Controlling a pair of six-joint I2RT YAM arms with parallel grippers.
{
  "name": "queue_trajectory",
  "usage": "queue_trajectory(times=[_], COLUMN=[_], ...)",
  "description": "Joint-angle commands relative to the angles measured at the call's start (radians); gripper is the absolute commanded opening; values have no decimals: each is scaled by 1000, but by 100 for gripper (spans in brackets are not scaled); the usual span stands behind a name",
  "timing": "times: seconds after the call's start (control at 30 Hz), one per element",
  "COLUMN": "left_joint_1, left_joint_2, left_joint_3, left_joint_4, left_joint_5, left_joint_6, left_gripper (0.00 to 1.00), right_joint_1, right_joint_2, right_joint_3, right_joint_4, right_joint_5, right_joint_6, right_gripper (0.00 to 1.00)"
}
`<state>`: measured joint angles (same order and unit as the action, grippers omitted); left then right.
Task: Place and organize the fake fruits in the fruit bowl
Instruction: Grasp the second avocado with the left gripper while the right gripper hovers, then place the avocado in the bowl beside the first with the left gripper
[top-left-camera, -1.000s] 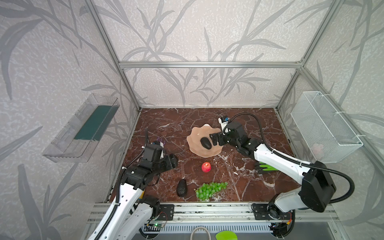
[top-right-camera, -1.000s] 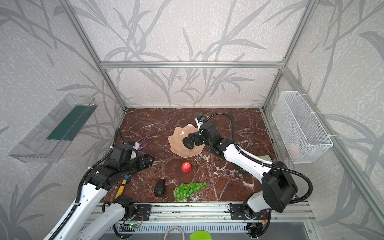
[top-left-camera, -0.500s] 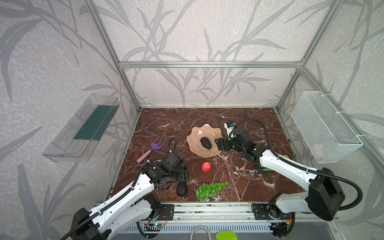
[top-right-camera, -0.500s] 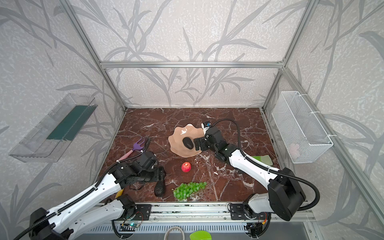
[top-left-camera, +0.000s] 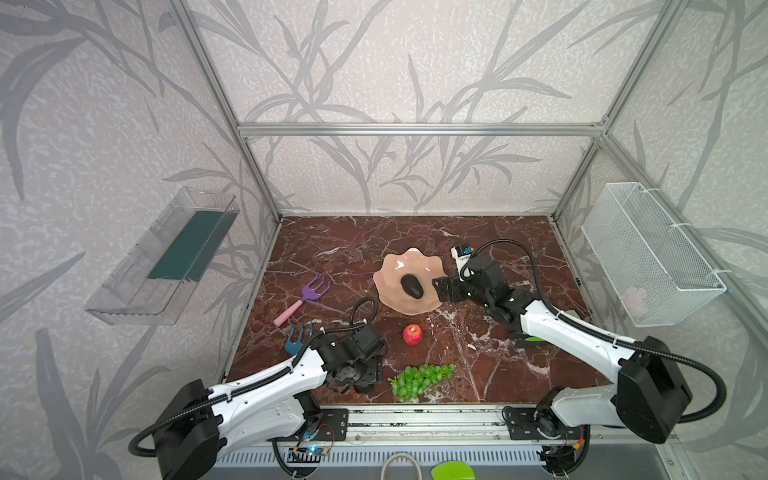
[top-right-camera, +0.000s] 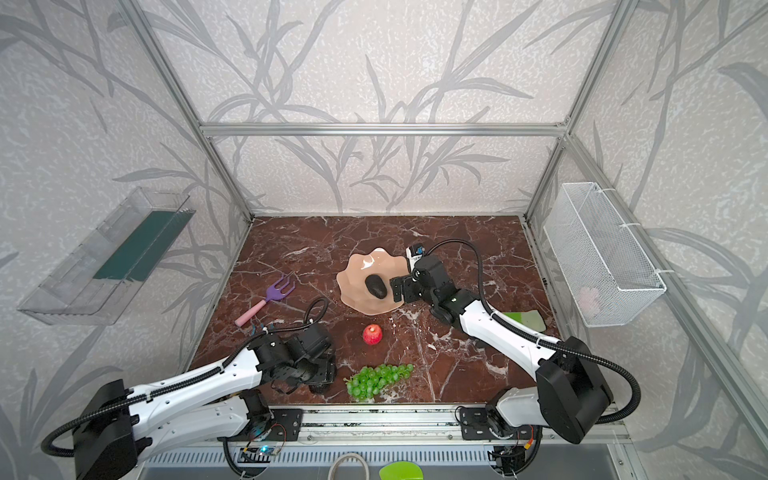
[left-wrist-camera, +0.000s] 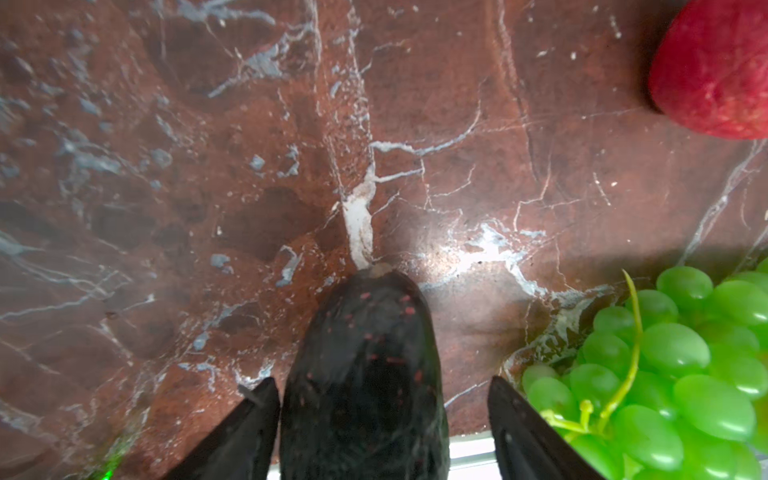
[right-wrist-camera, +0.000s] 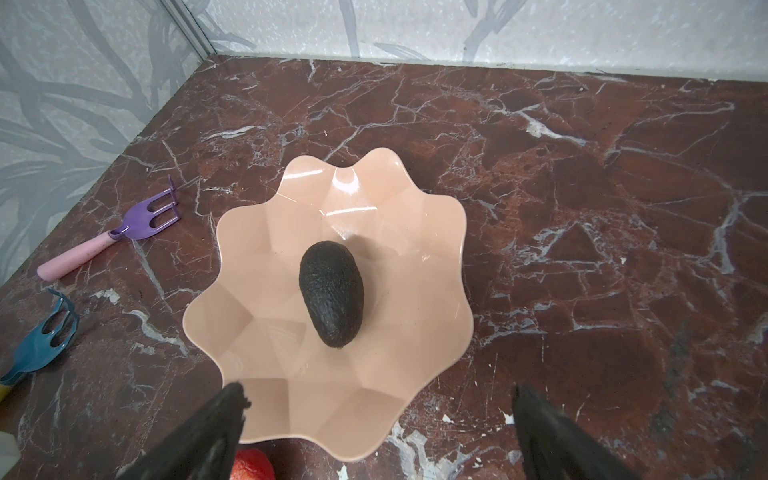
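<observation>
The peach-pink fruit bowl (top-left-camera: 397, 264) (right-wrist-camera: 374, 395) stands mid-table with one dark avocado (top-left-camera: 412, 286) (right-wrist-camera: 332, 291) lying in it. My right gripper (top-left-camera: 442, 289) (right-wrist-camera: 378, 390) hovers at the bowl's right rim, open and empty. At the table's front, my left gripper (top-left-camera: 365, 374) (left-wrist-camera: 382, 381) straddles the other avocado (left-wrist-camera: 365, 365); one finger touches it and a gap shows at the other. Both top views hide most of that avocado under the gripper. The red apple (top-left-camera: 412, 334) (left-wrist-camera: 715, 70) and the green grapes (top-left-camera: 419, 378) (left-wrist-camera: 673, 365) lie on the marble.
A purple rake (top-left-camera: 305, 297) and a blue hand tool (top-left-camera: 297, 338) lie behind the left arm. A green glove (top-right-camera: 525, 320) lies by the right arm. A wire basket (top-left-camera: 648, 257) hangs on the right wall, a clear tray (top-left-camera: 166, 257) on the left wall.
My left arm swung from the left side to the front and came down over the avocado, jaws narrowing. My right gripper drew back rightward above the bowl, leaving the avocado in it.
</observation>
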<state>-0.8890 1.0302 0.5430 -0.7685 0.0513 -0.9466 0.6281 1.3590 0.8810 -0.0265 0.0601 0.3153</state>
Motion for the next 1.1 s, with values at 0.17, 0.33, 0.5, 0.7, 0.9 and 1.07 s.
queue_trajectory(times=[0.17, 0.33, 0.5, 0.7, 0.9, 1.07], left_joint_1=[-5, -5, -4, 79, 223, 281], left_joint_2=[24, 2, -31, -8, 164, 348], left_joint_3=[-5, 30, 105, 272, 465, 628], left_joint_4=[9, -33, -95, -69, 59, 121], left_joint_5=[-20, -50, -126, -175, -106, -58], left_joint_6=[-26, -14, 22, 147, 320, 400], left_gripper=[59, 52, 51, 51, 51, 51], right_joint_1=[-14, -18, -24, -32, -43, -51], right_joint_2=[-21, -24, -33, -62, -120, -188], right_joint_3=[-25, -40, -53, -64, -79, -104], right_joint_4=[31, 36, 42, 35, -1, -48], right_joint_5=[-6, -11, -16, -11, -6, 7], right_joint_6=[24, 31, 38, 31, 21, 11], right_gripper=[99, 99, 99, 99, 99, 99])
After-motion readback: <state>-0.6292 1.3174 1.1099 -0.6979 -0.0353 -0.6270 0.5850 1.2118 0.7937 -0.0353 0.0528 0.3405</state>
